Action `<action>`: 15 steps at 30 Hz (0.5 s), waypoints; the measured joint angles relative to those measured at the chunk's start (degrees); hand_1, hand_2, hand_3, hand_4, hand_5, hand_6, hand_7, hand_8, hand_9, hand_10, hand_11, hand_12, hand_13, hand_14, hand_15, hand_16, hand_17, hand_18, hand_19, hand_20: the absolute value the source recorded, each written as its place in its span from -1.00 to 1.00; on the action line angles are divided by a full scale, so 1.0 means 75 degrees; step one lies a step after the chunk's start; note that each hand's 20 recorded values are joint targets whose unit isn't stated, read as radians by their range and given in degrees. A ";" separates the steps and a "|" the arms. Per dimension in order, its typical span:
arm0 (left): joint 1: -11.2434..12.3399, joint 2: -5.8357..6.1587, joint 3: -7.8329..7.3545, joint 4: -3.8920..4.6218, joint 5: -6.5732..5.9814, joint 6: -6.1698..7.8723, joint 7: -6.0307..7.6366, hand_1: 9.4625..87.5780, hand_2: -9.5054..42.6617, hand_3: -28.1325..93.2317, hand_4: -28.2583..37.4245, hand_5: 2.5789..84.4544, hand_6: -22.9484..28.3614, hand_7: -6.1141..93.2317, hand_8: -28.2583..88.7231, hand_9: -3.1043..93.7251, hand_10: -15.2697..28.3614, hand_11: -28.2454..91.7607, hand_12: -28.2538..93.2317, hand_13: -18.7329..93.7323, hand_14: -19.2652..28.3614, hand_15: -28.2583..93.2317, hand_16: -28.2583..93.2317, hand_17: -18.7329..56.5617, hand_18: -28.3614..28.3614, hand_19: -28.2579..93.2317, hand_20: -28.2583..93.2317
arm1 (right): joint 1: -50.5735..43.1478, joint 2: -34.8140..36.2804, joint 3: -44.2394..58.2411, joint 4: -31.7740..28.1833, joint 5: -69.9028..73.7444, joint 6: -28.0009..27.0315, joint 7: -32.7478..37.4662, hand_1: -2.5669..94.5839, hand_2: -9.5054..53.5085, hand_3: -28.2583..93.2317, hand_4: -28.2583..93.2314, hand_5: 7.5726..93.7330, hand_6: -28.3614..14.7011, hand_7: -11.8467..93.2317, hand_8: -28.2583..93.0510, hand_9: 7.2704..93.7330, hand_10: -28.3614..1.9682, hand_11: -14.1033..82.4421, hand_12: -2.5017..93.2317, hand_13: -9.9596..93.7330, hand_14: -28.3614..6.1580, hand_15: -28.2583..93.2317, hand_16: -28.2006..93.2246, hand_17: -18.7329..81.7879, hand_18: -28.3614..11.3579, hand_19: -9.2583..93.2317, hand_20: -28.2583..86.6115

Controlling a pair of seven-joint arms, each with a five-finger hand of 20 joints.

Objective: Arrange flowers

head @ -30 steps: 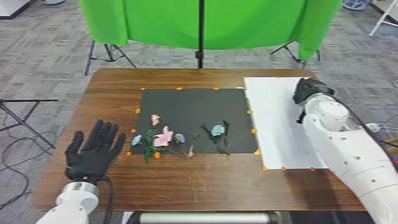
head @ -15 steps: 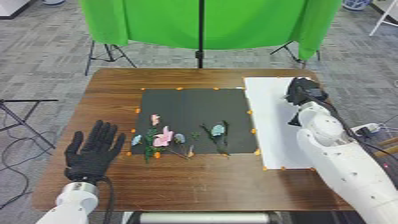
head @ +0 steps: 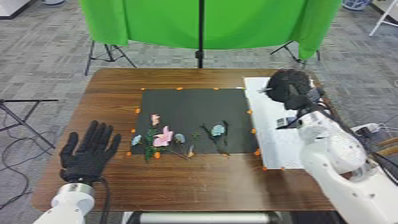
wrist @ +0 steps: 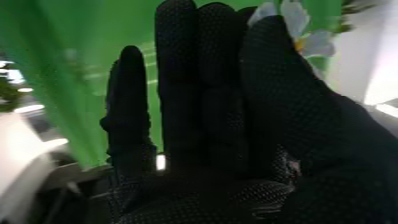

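In the head view my right hand (head: 289, 89) is above the far part of the white sheet (head: 273, 125). The right wrist view has my right hand (wrist: 191, 105) with its thumb and a finger pinching a white flower (wrist: 318, 44) with a yellow centre. The black mat (head: 182, 107) carries a pink flower (head: 163, 137), a smaller pink bloom (head: 155, 119), pale blue flowers (head: 218, 130) and green stems near its front edge. My left hand (head: 84, 157) lies flat and open over the wood, left of the mat.
Small orange pieces (head: 252, 131) line the edges of the mat and white sheet. The brown table (head: 195, 185) extends in front of them. A green cloth (head: 160, 25) hangs on a stand behind the table.
My right hand has moved left from the white sheet's right edge and turned, with its arm following. My left hand has shifted slightly left.
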 measured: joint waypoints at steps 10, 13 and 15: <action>-0.0113 0.0005 -0.0018 0.0018 -0.0001 0.0201 -0.0048 -0.57 0.01 0.74 -1.00 0.15 0.33 -0.66 -0.68 -0.06 0.45 -0.14 -0.36 -0.10 0.52 0.16 -0.68 -0.70 0.51 0.15 -0.27 | -0.0504 -0.0509 -0.0653 -0.0076 -0.0225 -0.0497 -0.0080 0.19 -1.00 0.62 -1.00 0.52 0.34 -0.27 -0.58 0.69 0.16 -0.49 -0.36 0.51 0.18 -0.12 -0.07 -0.03 -0.59 0.59 -0.01; -0.0164 0.0005 -0.0012 0.0037 -0.0075 0.0206 -0.0048 -0.58 0.01 0.74 -1.00 0.15 0.32 -0.66 -0.68 -0.06 0.44 -0.14 -0.36 -0.10 0.51 0.16 -0.68 -0.70 0.51 0.15 -0.27 | -0.0489 -0.0712 -0.0783 -0.0030 -0.0234 -0.0688 -0.0035 0.19 -1.00 0.63 -1.00 0.51 0.34 -0.28 -0.59 0.67 0.17 -0.49 -0.36 0.50 0.18 -0.12 -0.08 -0.03 -0.59 0.58 -0.01; -0.0191 0.0005 -0.0010 0.0049 -0.0123 0.0204 -0.0048 -0.58 0.01 0.74 -1.00 0.15 0.32 -0.66 -0.68 -0.05 0.45 -0.14 -0.37 -0.10 0.51 0.16 -0.68 -0.70 0.51 0.15 -0.27 | -0.0481 -0.0782 -0.0834 -0.0004 -0.0245 -0.0758 0.0019 0.19 -1.00 0.62 -1.00 0.50 0.33 -0.28 -0.59 0.67 0.17 -0.49 -0.36 0.50 0.17 -0.12 -0.08 -0.03 -0.59 0.58 -0.01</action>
